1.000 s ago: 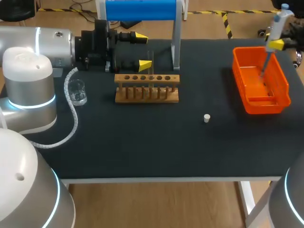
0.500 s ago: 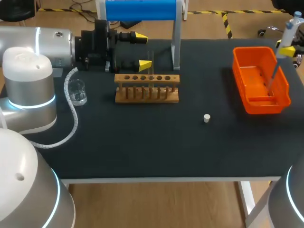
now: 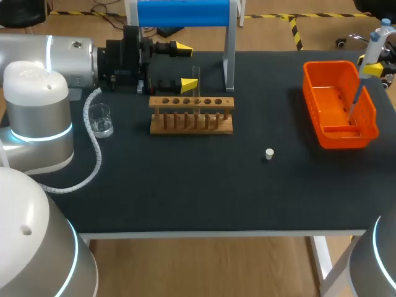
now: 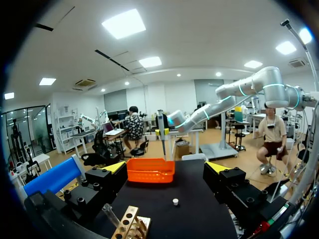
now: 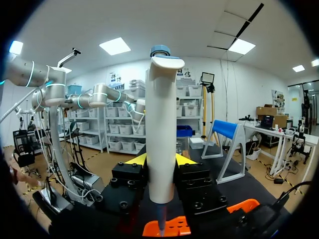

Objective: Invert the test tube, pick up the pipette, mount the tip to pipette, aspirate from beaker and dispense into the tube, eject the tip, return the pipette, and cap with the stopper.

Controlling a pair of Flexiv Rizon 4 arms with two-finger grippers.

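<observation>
Head view — right gripper (image 3: 373, 68) holds pipette (image 3: 378, 39) above bin (image 3: 308, 87)

The head view looks down from above and behind, taking in the whole table (image 3: 185, 198). The left wrist view faces across it toward the far orange bin (image 4: 150, 170). The right wrist view, close behind the pipette (image 5: 161, 129), hangs over that same bin.

Silver-white arms (image 3: 37, 117) ringed with glowing cyan bands, a white coiled cable (image 3: 97, 148), black screw-studded jaws tipped yellow.
</observation>
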